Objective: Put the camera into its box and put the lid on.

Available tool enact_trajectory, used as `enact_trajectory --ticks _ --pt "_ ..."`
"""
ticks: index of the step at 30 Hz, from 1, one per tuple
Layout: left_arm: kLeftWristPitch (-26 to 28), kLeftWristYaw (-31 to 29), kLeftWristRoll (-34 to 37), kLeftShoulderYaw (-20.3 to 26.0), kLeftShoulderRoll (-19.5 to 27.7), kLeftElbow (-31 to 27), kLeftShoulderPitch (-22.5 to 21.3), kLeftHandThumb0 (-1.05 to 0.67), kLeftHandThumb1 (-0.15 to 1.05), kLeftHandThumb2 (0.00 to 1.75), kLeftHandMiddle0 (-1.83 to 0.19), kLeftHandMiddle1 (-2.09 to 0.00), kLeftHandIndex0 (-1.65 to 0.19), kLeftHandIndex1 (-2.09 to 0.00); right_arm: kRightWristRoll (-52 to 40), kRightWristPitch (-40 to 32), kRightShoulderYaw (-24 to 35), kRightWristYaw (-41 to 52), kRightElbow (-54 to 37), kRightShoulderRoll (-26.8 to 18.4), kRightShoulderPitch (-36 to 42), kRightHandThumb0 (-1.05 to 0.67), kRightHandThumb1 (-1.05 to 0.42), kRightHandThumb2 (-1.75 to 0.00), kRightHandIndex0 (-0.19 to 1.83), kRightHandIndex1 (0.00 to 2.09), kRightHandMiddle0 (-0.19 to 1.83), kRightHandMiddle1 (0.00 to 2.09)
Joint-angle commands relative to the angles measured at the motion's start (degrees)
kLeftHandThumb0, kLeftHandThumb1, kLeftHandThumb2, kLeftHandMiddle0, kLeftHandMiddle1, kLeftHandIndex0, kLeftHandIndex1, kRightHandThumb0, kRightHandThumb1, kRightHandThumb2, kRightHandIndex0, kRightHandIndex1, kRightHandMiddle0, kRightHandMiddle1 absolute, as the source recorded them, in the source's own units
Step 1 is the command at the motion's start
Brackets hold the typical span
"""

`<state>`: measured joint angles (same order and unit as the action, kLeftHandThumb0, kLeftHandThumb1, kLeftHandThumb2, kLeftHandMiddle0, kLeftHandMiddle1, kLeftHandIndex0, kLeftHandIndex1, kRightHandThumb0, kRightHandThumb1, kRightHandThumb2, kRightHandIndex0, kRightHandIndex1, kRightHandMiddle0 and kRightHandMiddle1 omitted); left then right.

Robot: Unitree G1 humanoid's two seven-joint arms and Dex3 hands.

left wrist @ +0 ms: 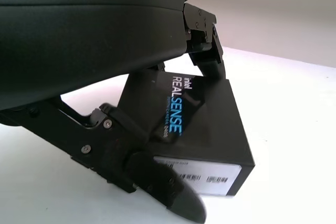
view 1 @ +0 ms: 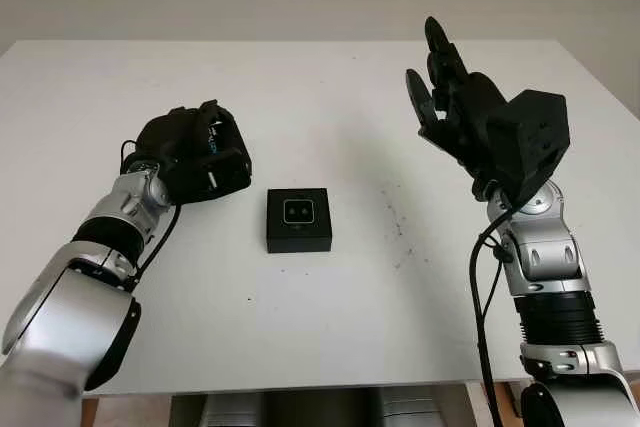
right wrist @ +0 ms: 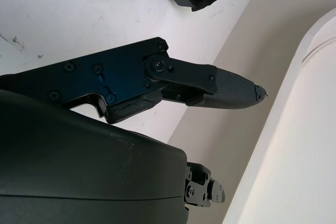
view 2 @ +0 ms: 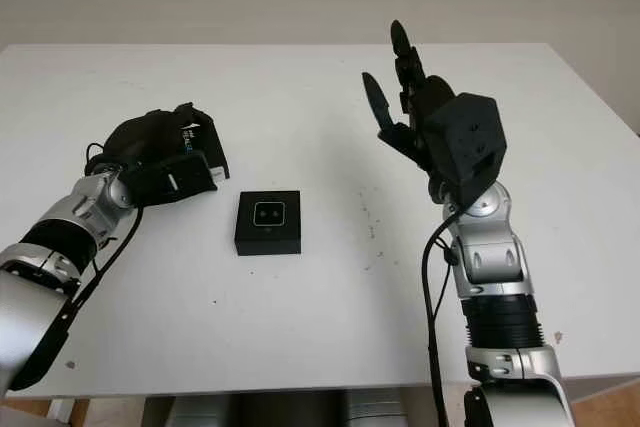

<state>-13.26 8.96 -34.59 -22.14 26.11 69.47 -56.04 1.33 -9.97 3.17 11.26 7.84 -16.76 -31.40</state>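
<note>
A small black box [view 1: 298, 219] sits open in the middle of the white table [view 1: 330, 327], and the camera [view 1: 299, 211] lies inside it with its lenses facing up. The black lid [view 1: 226, 163], printed "Intel RealSense" [left wrist: 178, 109], is to the box's left, on the table. My left hand [view 1: 196, 143] is half open around the lid, with fingers [left wrist: 157, 182] on opposite sides of it. My right hand [view 1: 440, 87] is open and raised in the air over the right side of the table, well away from the box.
Faint dark specks [view 1: 398, 222] mark the table between the box and the right arm. A black cable [view 1: 480, 287] runs along the right forearm. The table's front edge [view 1: 300, 387] is near the bottom of the eye views.
</note>
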Motion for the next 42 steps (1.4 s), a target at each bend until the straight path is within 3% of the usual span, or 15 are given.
enact_trajectory --ticks 1,11,16,20,27,29,31,36,42 --pt "-1.2 -0.2 0.6 0.6 1.1 -1.9 -0.6 -0.26 1.02 0.06 -0.14 -2.09 -0.07 -2.02 0.2 1.2 0.0 -0.4 -0.4 -0.1 0.3 -0.71 -1.05 -0.6 -0.15 0.06 -0.16 0.06" --pt "1.3 -7.3 7.1 6.1 3.0 -12.9 0.5 -0.25 1.04 0.05 -0.07 -2.08 -0.01 -2.08 0.7 3.3 -0.5 -1.2 1.1 0.3 0.5 -0.72 -1.05 -0.59 -0.12 0.07 -0.13 0.07" --pt "6.4 -13.4 9.9 8.6 3.8 -22.3 2.2 -0.26 1.04 0.05 -0.07 -1.92 -0.01 -1.97 1.0 3.9 -0.8 -1.5 1.5 0.4 0.4 -0.7 -1.05 -0.6 -0.1 0.08 -0.11 0.07" --pt "12.3 -18.7 11.4 10.1 4.1 -32.0 3.9 -0.27 1.04 0.05 -0.05 -1.92 0.03 -2.04 0.8 4.5 -0.7 -1.5 2.1 0.8 0.3 -0.69 -1.05 -0.6 -0.09 0.08 -0.1 0.07" --pt "21.5 -25.2 10.5 10.2 4.2 -46.8 7.8 -0.3 1.04 0.05 -0.1 -1.71 -0.04 -1.99 0.2 3.5 -0.7 -1.0 1.5 1.1 0.3 -0.7 -1.05 -0.59 -0.09 0.07 -0.1 0.07" --pt "24.3 -27.9 10.7 10.0 4.2 -51.1 8.9 -0.3 1.03 0.05 -0.17 -1.99 -0.09 -2.07 0.0 3.1 -0.7 -0.8 1.3 1.1 0.3 -0.7 -1.05 -0.58 -0.09 0.07 -0.1 0.07" --pt "26.7 -30.8 11.2 10.1 4.2 -55.5 10.1 -0.3 1.02 0.05 -0.21 -2.07 -0.12 -2.09 0.0 2.6 -0.8 -0.6 1.0 1.1 0.4 -0.7 -1.05 -0.58 -0.1 0.06 -0.11 0.07" --pt "29.8 -36.4 11.2 9.6 4.6 -63.8 12.4 -0.31 1.01 0.05 -0.15 -2.09 -0.14 -2.09 0.4 1.3 -1.3 -0.4 -0.1 1.1 0.6 -0.69 -1.05 -0.6 -0.11 0.06 -0.12 0.06" --pt "31.3 -40.4 9.3 8.3 5.4 -70.6 14.2 -0.29 1.0 0.05 -0.31 -2.09 -0.29 -2.09 -0.2 0.2 -1.2 -0.3 -0.7 1.4 0.7 -0.7 -1.05 -0.59 -0.12 0.05 -0.12 0.06"
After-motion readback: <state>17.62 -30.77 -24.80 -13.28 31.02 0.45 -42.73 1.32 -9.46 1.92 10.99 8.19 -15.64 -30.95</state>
